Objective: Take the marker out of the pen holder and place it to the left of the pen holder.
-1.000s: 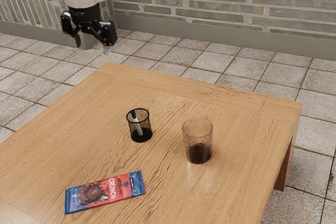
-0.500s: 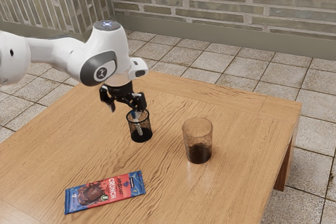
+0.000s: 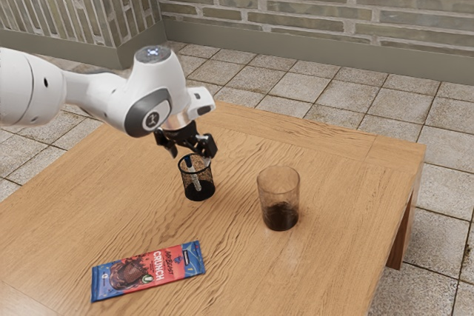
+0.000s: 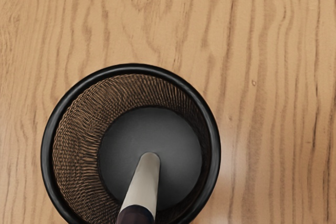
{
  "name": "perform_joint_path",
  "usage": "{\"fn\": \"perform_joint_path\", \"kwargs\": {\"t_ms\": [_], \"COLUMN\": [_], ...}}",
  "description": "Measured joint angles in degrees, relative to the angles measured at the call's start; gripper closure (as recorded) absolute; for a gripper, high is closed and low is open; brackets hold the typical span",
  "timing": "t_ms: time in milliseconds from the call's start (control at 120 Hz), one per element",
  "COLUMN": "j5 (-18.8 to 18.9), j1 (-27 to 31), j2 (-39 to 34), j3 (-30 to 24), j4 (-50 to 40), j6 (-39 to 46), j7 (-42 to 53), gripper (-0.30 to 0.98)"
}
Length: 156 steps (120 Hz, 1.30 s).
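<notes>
Exterior view: my gripper (image 3: 194, 156) hangs at the mouth of the black mesh pen holder (image 3: 207, 187), its fingers wide and gripping nothing, while the marker (image 3: 193, 171) leans inside, blue cap (image 3: 189, 160) uppermost. I expect a light, stiff barrel, smooth enough to slip or roll if pinched off-center, and nothing fragile about it. The holder looks light too, likely to tip or ride up if I catch its wire. A glass (image 3: 278, 216) of dark drink, the fragile neighbor, stands toward the exterior view's right; a chocolate bar (image 3: 148, 270) lies nearer the camera, and wood stretches toward the table's (image 3: 296, 125) far edge, room enough, I judge, for a low carry. Wrist view: the marker slants from the holder's dark floor toward the round rim (image 4: 131, 68), its pale barrel ending in the dark cap. That upper end is the place to take hold, one finger each side, followed by a straight lift past the rim before any sideways travel.
</notes>
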Motion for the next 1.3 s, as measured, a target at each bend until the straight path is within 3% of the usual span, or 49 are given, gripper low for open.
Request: {"fn": "perform_joint_path", "kwargs": {"t_ms": [292,525,683,1008,1300], "j5": [-0.93,-0.95,-0.97,-0.67,1.6], "j1": [0.71,0.71,0.71,0.76,-0.36], "j2": [1.44,0.86,0.61,-0.73,-12.35], "j3": [0.0,0.06,0.02,0.02,1.14], "j4": [-0.13,-0.08,-0.2,-1.2,0.91], "j6": [1.55,1.73,1.7,1.17,-5.19], "j7": [1.43,2.03,2.33,2.15,0.64], "gripper": [0.01,0.43,0.59,0.72,0.78]}}
